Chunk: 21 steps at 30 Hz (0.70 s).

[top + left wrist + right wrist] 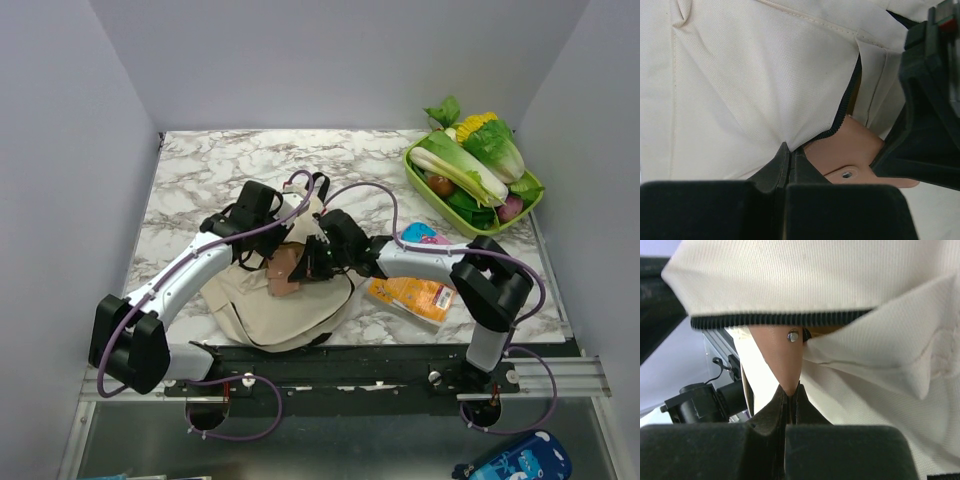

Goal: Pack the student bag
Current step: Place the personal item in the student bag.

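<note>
Right gripper (790, 390) clenched on tan leather case (776, 352), left gripper (789, 152) pinching student bag (262, 312) fabric, bag lying near-to-far, black straps (318, 184) farthest.

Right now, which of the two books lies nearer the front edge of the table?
The orange book, just right of the cream bag. The blue book lies farther back, nearer the tray of vegetables.

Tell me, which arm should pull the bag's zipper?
Right, probably: the right gripper is shut on the tan leather case at the bag's opening, and can pull once it lets go. The left gripper only pinches cream fabric of the student bag, bracing it.
</note>
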Available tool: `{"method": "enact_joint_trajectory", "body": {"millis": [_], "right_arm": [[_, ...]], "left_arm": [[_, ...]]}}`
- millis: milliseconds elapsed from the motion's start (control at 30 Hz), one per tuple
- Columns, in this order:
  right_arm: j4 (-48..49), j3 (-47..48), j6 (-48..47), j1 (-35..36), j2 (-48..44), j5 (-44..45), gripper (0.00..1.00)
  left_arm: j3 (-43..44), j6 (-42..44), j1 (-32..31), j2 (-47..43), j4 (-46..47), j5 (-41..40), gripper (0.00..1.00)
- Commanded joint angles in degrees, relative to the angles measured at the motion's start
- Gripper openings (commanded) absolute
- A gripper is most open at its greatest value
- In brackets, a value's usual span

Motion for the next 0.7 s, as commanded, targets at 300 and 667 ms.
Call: {"method": "enact_joint_trajectory", "body": {"millis": [300,667], "right_arm": [[-3.49,6.45,8.76,-2.97,1.16,12.07,0.01],[20.0,-2.6,5.97,-2.44,-2.88,14.1,0.64]], "left_arm": [[-0.74,2.25,-0.96,-3.02,-1.64,7.47,0.0],[-2.32,2.51,-0.88,-0.47,-0.15,6.42,0.0]]}}
